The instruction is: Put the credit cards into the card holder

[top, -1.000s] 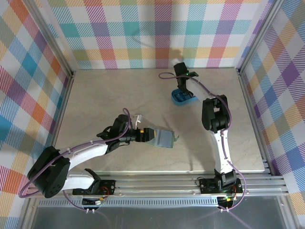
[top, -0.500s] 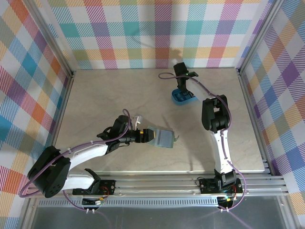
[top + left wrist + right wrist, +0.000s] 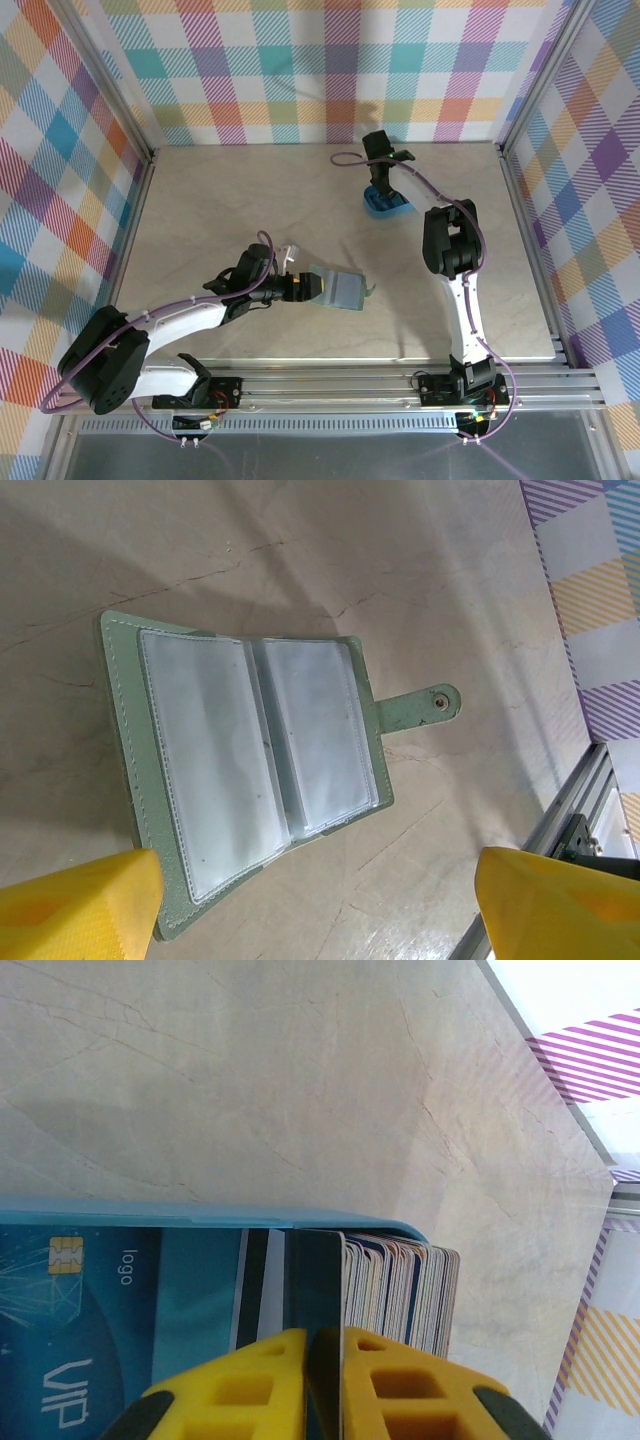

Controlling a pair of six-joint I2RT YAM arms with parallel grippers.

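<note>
Right fingers are closing on the edge of one dark credit card, which stands edge-on to the wrist camera in the blue tray. I see the two yellow tips on either side of it at the bottom of that view. Just to the right of this card, a stack of credit cards stands packed edge-on against the end of the blue tray. To its left, a blue card turns its face toward the camera. It carries a gold chip, the small word "logo" and, in large letters, "VIP", all lying sideways in the lower left of the frame. From the overhead camera, the right fingers sit over the blue tray in the upper middle of the frame, near the back wall.

Left fingers stand wide apart and hold nothing. Their yellow tips show in the two bottom corners of the wrist view, with pale marbled counter beyond. The card holder lies open and flat on the counter in the middle of that view. It is sage green with pale stitching, and two clear plastic sleeves sit side by side on its inner face. Its closing strap, with a round snap, sticks out to the right. Overhead, the card holder lies just below frame centre, right in front of the left fingers and well apart from the blue tray.
</note>
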